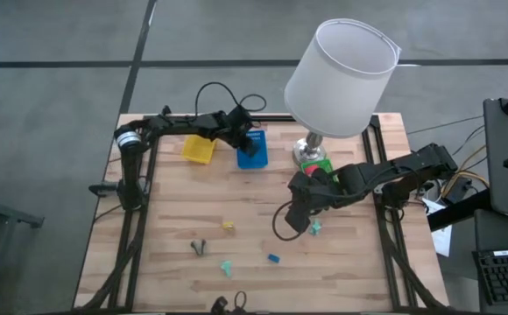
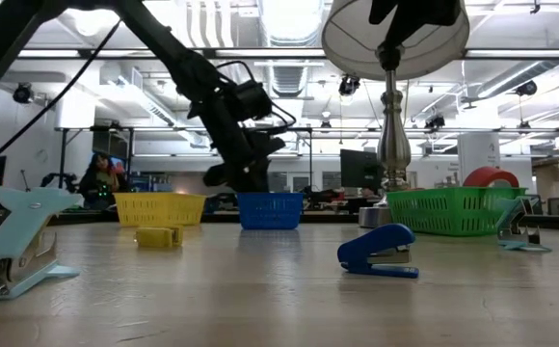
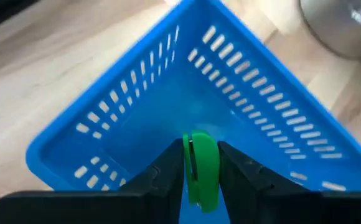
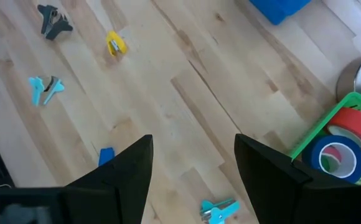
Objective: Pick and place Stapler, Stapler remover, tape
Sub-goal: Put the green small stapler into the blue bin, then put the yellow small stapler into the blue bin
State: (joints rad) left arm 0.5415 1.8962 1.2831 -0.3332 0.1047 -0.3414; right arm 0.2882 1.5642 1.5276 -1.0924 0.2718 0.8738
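Observation:
My left gripper [image 3: 200, 152] is over the blue basket [image 3: 137, 118], at the table's far side [image 1: 252, 140], and is shut on a small green thing [image 3: 202, 163] seen edge-on. My right gripper [image 4: 193, 140] is open and hangs over bare table right of centre [image 1: 296, 219]. Red tape [image 4: 355, 127] and blue tape [image 4: 336, 155] lie in the green basket [image 4: 305, 140] by the lamp foot. On the table lie a blue stapler [image 2: 378, 253], a yellow stapler [image 2: 159, 236], a teal stapler [image 2: 19, 251], a teal remover [image 4: 218, 210] and a dark remover [image 4: 55, 22]. My left gripper pinches the small green thing between its two fingers, one on each flat side [image 3: 199, 180]. Its rounded end [image 3: 200, 140] sticks out past the fingertips. The fingers point down from above. The thing is lifted clear, above the inside of the blue basket.
A yellow basket [image 1: 197, 149] stands left of the blue one. A lamp with a white shade [image 1: 342, 74] rises over the green basket and my right arm hides part of the basket from above. Cables run along the table's far edge. Bare wood lies between the baskets and the scattered pieces.

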